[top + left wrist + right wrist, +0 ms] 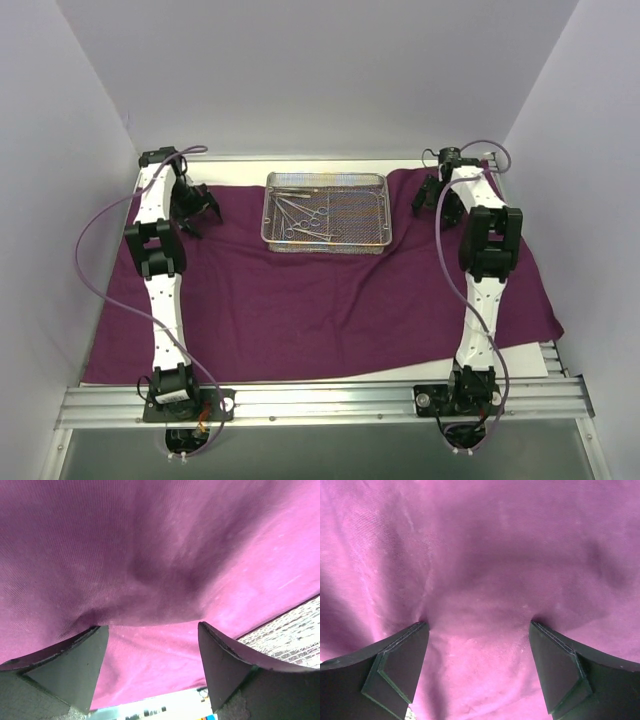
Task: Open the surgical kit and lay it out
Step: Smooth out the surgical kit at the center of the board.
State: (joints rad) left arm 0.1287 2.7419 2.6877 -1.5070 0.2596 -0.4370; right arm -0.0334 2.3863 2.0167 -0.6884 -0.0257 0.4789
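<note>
Cloth wrap (320,310), dark purple, lies spread flat nearest the arm bases. Farther out, the left gripper (152,627) and the right gripper (477,625) each hold their fingers wide apart, tips touching the fabric and pinching nothing. Between the two pairs of fingers sits the wire-mesh tray (270,215), with the clamps and tweezers (305,215) lying inside.

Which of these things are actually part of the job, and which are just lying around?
Part of the job:
- cloth
- mesh tray
- instruments inside the tray

Just there:
- cables on the arms
- metal rail at the near edge
</note>
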